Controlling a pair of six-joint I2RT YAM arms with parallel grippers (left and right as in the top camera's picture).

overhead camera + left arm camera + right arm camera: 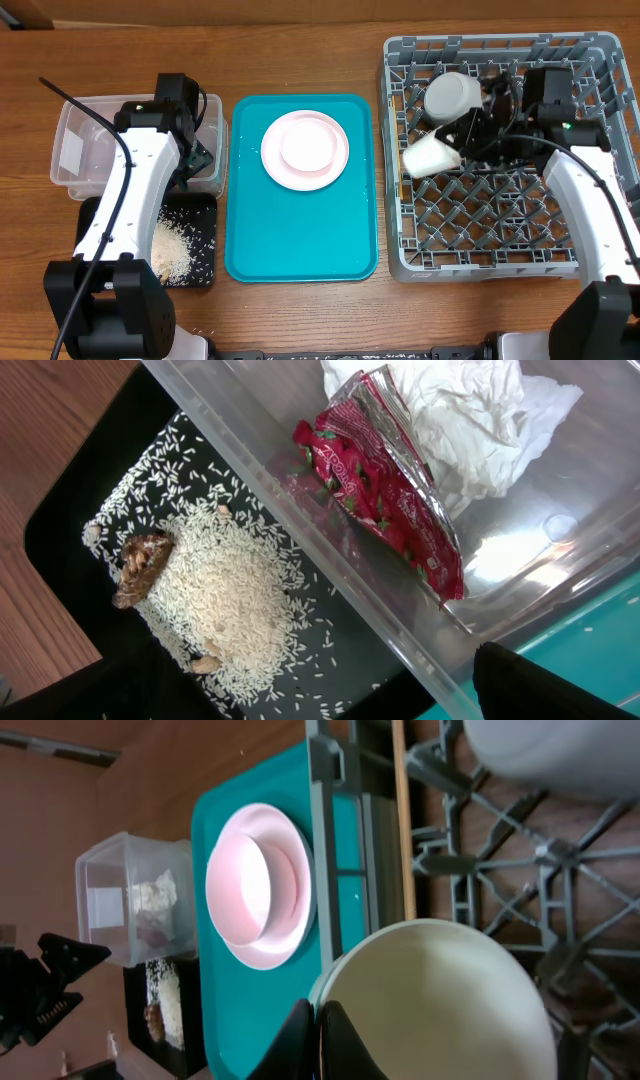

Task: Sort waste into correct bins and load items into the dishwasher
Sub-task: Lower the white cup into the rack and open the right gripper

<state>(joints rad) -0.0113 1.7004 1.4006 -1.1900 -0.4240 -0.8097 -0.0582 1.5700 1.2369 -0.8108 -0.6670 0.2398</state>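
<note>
bright, even light in all 3 views, soft shadows, white glare on the clear tub (540,550).

No legible text, brand, number or sign in any view.

Red wrapper (385,490): white printed lettering shows on the foil, but it is creased and folded over, so no word can be read.

White label (72,152) on the wall of the clear tub (95,104): looks blank from overhead and from the right wrist view. If it carries any print, that print is too small to make out.
</note>
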